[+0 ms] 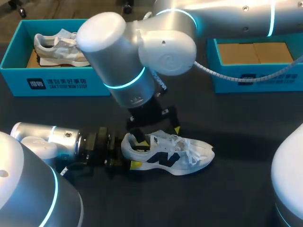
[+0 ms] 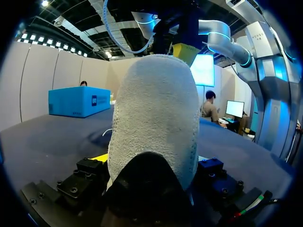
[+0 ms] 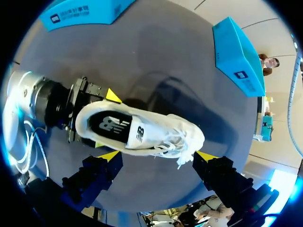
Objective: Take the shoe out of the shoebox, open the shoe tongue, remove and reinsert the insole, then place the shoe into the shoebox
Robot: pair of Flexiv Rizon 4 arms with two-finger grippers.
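Note:
A white shoe (image 1: 175, 153) with dark side markings lies on its sole on the dark table, toe to the right. My left gripper (image 1: 130, 152) comes in low from the left and is shut on the shoe's heel (image 2: 156, 123), one yellow tip on each side. In the right wrist view the shoe (image 3: 156, 132) shows its black insole (image 3: 111, 126) through the collar. My right gripper (image 3: 157, 155) hangs open above the shoe, one finger near the heel and one near the laces, touching nothing. One of its yellow fingertips (image 2: 184, 52) shows over the heel.
A blue shoebox (image 1: 57, 85) at the back left holds a second pale shoe (image 1: 59, 47). Another blue box (image 1: 255, 82) at the back right holds brown cardboard. My right arm's thick links (image 1: 123, 61) cross over the middle of the table.

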